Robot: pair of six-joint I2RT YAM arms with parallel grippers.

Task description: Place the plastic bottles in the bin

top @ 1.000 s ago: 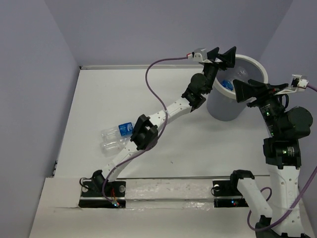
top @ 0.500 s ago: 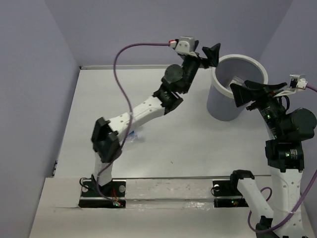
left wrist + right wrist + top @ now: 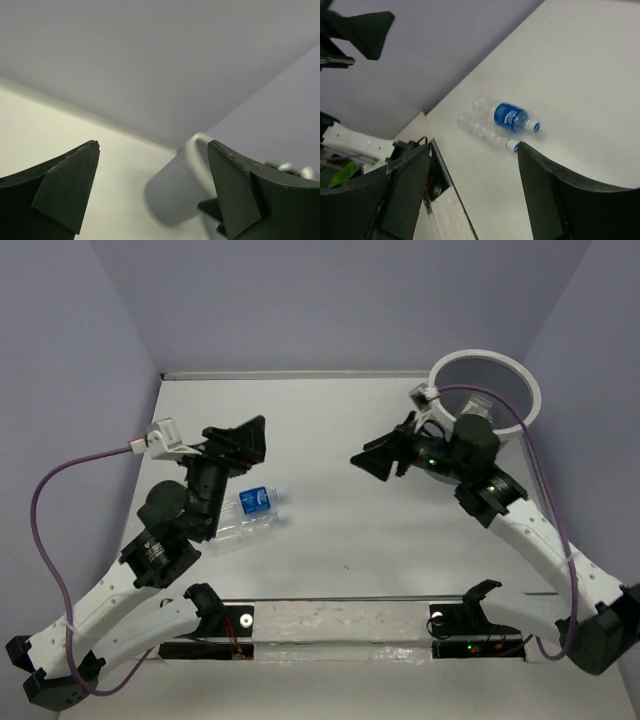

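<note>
Two plastic bottles lie side by side on the table at the left: one with a blue label (image 3: 252,502) and a clear one (image 3: 243,531). Both also show in the right wrist view, the blue-label bottle (image 3: 510,116) and the clear bottle (image 3: 485,132). The bin (image 3: 523,378) stands at the far right, partly behind my right arm; it also shows in the left wrist view (image 3: 181,186). My left gripper (image 3: 256,444) is open and empty, held above the table just behind the bottles. My right gripper (image 3: 368,462) is open and empty, over mid-table, facing the bottles.
Purple walls close the table at the back and on both sides. The arm bases and a white mounting rail (image 3: 340,620) lie along the near edge. A purple cable (image 3: 45,510) loops off my left wrist.
My left arm has swung back from over the bin to the near left, above the bottles. My right arm has swung from beside the bin out left over mid-table. The two table bottles stay put.
</note>
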